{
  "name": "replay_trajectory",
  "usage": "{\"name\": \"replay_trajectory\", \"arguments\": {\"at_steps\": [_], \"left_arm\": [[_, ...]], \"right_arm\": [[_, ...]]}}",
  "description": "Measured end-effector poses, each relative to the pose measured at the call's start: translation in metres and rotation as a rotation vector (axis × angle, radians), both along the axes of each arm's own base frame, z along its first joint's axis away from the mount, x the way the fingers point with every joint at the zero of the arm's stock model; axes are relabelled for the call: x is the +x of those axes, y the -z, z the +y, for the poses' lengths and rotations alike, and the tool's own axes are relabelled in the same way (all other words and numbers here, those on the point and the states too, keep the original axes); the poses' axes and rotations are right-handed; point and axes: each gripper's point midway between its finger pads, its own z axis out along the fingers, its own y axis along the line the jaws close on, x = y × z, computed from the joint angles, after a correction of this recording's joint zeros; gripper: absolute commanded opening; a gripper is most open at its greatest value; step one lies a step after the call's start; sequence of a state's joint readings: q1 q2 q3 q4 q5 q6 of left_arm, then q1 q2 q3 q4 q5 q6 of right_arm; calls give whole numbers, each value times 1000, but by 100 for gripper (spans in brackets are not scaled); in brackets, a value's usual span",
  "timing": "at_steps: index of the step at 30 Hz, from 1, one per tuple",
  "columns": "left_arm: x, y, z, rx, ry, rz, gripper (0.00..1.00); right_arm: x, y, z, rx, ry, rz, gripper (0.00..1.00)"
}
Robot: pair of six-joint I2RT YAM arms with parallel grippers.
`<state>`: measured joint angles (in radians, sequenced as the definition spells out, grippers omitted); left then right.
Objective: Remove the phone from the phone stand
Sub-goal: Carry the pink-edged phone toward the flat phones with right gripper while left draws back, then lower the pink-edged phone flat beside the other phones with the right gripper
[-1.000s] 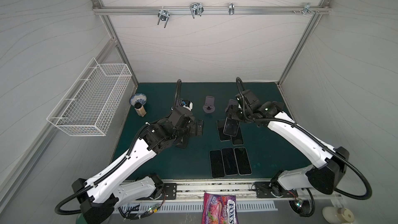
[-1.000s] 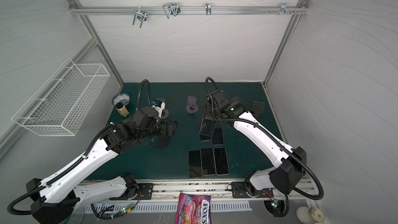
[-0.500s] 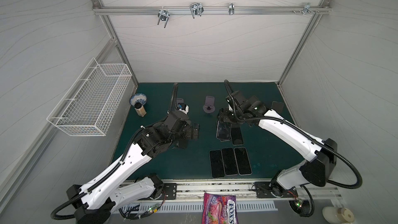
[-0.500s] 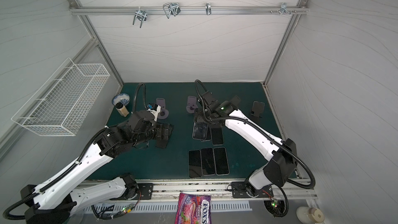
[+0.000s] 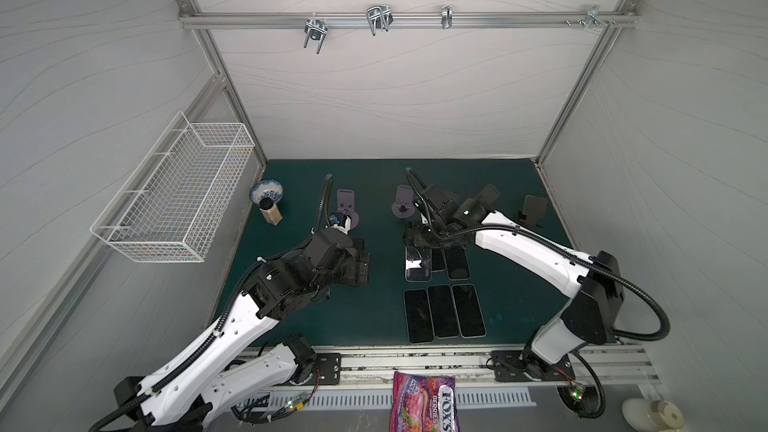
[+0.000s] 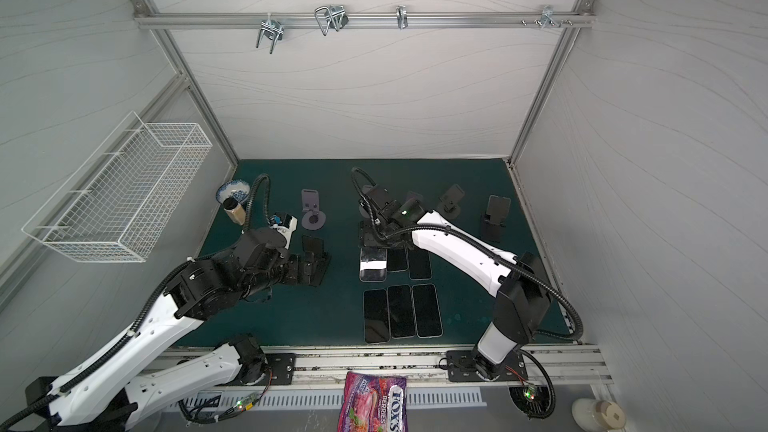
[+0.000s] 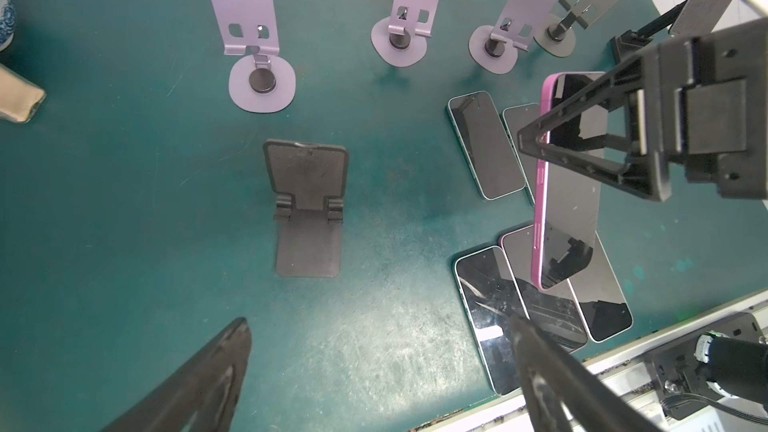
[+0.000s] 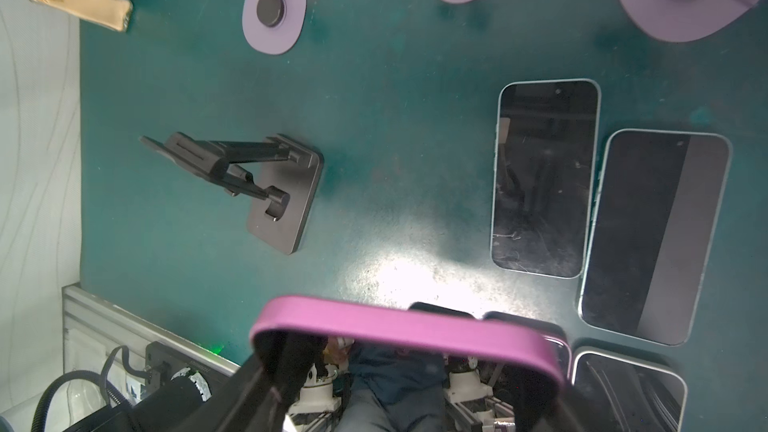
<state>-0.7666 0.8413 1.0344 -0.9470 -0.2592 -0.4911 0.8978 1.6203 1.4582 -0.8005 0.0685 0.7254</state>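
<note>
Right claw [image 5: 419, 238] clamped on pink phone [image 7: 569, 209] | shifted left, seemingly lower | left claw [image 7: 380, 322] apart

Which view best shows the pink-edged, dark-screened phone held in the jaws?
Left wrist view: the pink-edged, dark-screened phone shows most of its screen and one long pink side. The right wrist view catches only a pink edge, close up. Both top views show its face from above, one end under the right gripper.
</note>
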Motion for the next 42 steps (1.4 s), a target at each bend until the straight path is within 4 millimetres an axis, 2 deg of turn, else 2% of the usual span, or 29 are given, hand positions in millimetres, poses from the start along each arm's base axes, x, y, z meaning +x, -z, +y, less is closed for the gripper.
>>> {"name": "replay_trajectory", "arguments": {"at_steps": [11, 22, 33, 42], "left_arm": [[-10, 17, 16, 52, -18, 24, 98], [-14, 24, 23, 65, -30, 27, 98], [-21, 42, 31, 84, -41, 55, 98], [-26, 60, 34, 103, -41, 87, 99]], "right_arm": [[-4, 12, 18, -3, -29, 35, 59], [-6, 24, 22, -20, -38, 61, 61], [-9, 39, 26, -42, -57, 97, 62], [-14, 44, 26, -44, -68, 113, 62]]}}
